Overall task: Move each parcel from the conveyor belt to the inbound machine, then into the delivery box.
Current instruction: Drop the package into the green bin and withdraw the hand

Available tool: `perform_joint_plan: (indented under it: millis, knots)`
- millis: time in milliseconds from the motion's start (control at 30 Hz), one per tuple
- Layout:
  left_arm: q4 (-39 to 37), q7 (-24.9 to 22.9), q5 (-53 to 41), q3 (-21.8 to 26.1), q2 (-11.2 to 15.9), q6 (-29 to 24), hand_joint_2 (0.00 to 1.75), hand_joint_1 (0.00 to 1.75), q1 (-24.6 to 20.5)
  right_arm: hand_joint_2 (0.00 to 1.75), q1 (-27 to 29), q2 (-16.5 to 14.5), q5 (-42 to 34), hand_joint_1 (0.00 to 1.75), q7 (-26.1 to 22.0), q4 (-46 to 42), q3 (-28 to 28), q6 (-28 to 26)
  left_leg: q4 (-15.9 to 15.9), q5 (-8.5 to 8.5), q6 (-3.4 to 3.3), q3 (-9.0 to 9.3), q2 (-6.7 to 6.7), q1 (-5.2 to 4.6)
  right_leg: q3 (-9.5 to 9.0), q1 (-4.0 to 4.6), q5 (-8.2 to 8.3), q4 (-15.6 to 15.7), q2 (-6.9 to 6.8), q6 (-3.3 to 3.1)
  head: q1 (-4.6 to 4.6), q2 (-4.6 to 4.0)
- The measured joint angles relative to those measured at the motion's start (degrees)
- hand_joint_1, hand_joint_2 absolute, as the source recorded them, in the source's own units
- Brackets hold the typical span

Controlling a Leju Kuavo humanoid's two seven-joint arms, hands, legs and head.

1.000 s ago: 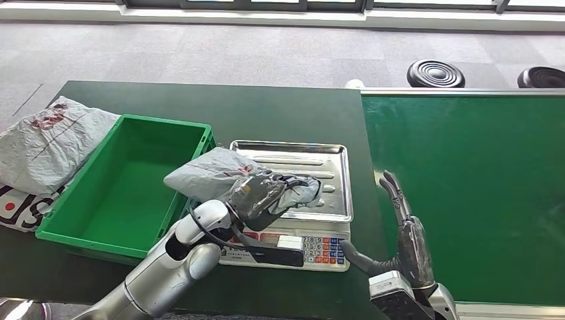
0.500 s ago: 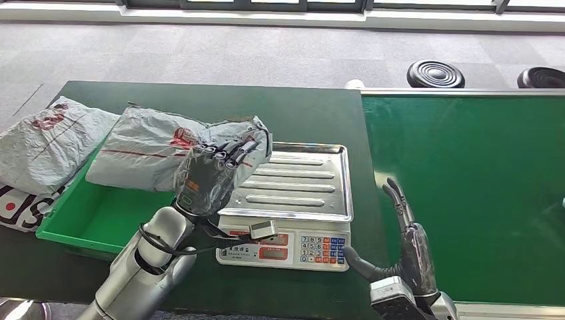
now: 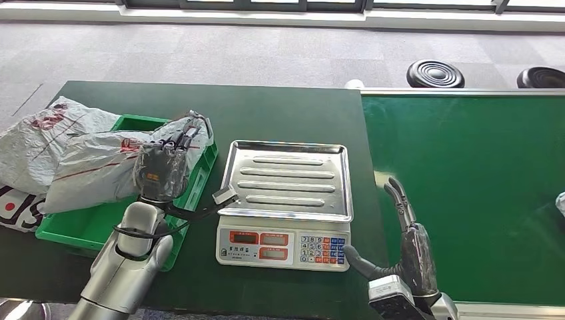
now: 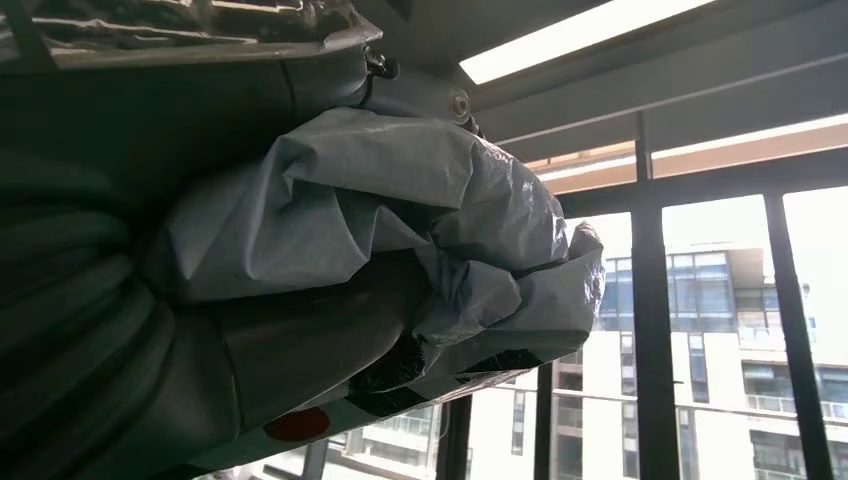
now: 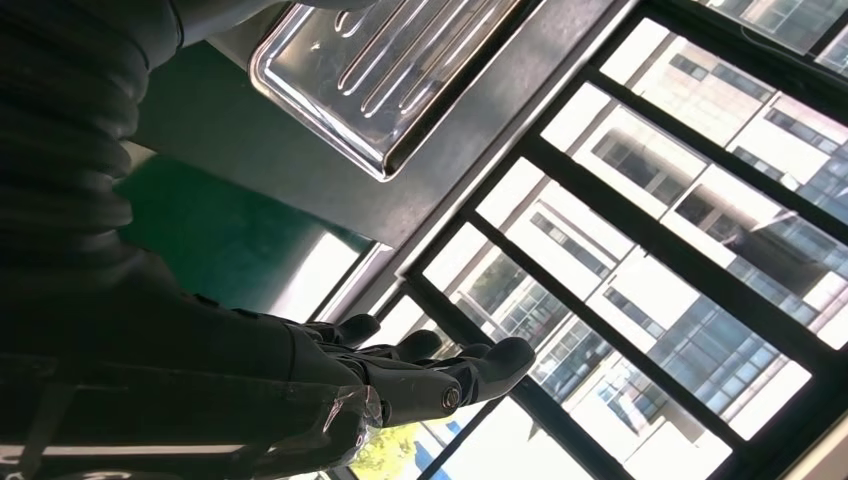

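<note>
Grey parcel point(image 3: 100, 167), left-centre frame: I have my left hand point(image 3: 162, 172) grasping it over the green delivery box point(image 3: 200, 175) for the drop; right hand point(image 3: 408, 240), lower right, slack-fingered and idle

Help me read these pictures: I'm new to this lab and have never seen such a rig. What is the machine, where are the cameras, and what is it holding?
This is a humanoid robot with two silver arms. The wide picture comes from its head, looking down at a dark table; the other two come from cameras at its wrists and are turned at odd angles. On the table stand a green delivery box and a weighing scale with a bare steel tray. To the right is the green conveyor belt. The left hand grips a grey parcel above the box; the left wrist view shows the crumpled bag in its fingers. More parcels lie left of the box. The right hand holds nothing, upright by the belt's edge.
</note>
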State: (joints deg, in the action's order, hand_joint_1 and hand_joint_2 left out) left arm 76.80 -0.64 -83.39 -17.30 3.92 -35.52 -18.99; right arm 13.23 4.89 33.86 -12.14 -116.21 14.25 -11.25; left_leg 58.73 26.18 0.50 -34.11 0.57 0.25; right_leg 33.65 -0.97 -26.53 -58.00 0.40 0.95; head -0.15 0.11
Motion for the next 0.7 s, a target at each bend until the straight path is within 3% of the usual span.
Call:
perform_joint_plan:
  millis: [67,200,333,433,700]
  knots:
    - [-1.6,-0.3,0.8,1.4,-0.2,0.6,1.75,1.75,0.2,1.75,-0.2,0.0,0.0,0.00,-0.1,0.0,0.0,0.2,0.0,0.00,0.00,-0.01,-0.01,0.00,0.01,0.00,0.00,0.0,0.00,0.00,0.00,0.00]
    - [-3.2,0.1,3.7,3.9,-1.0,3.0,1.75,0.00,1.1,1.75,-1.0,0.0,-0.2,0.00,-0.2,0.0,0.0,0.5,0.0,0.00,0.00,-0.01,0.00,0.00,0.02,0.00,0.00,0.0,0.01,0.00,0.00,0.00]
    - [-3.5,-0.4,6.2,6.0,-2.0,3.7,0.00,0.00,1.8,1.75,-1.5,0.0,-0.3,0.00,-0.2,0.0,-0.2,0.2,0.0,0.00,0.00,-0.02,0.01,0.00,0.02,0.00,0.00,0.0,0.00,0.00,0.00,0.00]
    - [-3.0,-0.1,9.7,7.3,-3.0,3.2,0.00,0.00,2.2,1.75,-1.5,0.0,-0.4,0.00,-0.2,0.0,-0.5,-0.7,0.0,0.00,0.00,-0.01,0.00,0.00,0.02,0.00,0.00,0.0,-0.01,0.00,0.00,0.00]
    - [5.0,5.3,32.1,10.0,-6.1,3.0,0.00,0.00,6.1,1.75,-1.0,0.1,-0.3,0.00,-0.1,0.0,-1.3,-2.9,0.0,0.03,-0.01,-0.03,0.01,-0.01,0.04,0.00,-0.01,0.0,0.00,0.00,0.00,0.00]
